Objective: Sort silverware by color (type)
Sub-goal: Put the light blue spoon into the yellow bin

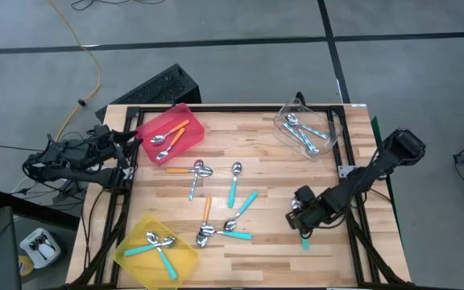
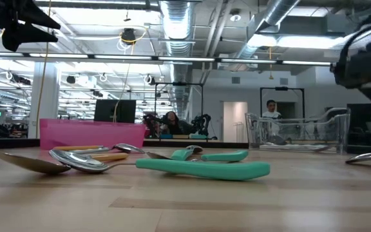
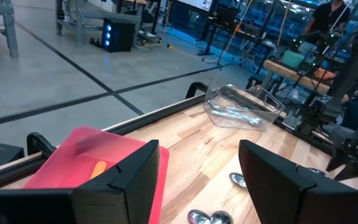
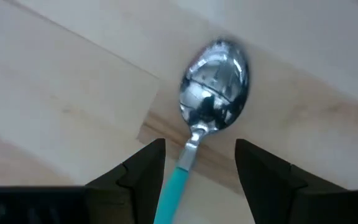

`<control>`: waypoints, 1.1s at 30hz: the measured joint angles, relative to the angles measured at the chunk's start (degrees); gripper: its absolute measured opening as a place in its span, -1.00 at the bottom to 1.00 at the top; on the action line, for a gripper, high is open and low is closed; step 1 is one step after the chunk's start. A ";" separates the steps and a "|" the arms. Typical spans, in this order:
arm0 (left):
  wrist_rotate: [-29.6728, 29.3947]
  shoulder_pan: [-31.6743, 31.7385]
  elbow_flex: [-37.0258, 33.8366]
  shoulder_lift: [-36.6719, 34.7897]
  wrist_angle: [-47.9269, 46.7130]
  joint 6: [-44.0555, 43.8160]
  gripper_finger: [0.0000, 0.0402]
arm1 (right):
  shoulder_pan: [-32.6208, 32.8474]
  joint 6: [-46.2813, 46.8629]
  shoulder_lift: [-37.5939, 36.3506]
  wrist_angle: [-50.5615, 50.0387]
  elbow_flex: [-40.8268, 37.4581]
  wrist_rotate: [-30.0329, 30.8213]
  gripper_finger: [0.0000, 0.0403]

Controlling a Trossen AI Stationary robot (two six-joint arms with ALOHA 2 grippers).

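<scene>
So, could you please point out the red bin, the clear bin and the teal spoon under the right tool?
red bin (image 1: 188,118): high view, on its far rim.
clear bin (image 1: 333,131): high view, on its right wall.
teal spoon (image 4: 214,78): right wrist view, on its metal bowl.

Right hand (image 4: 197,171) low over the table, fingers apart (left hand (image 3: 197,180) waits, open).
</scene>
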 joint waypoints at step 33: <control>-0.01 0.02 0.00 -0.02 -0.01 0.00 0.02 | -4.38 -8.53 6.94 8.52 2.53 9.00 -0.82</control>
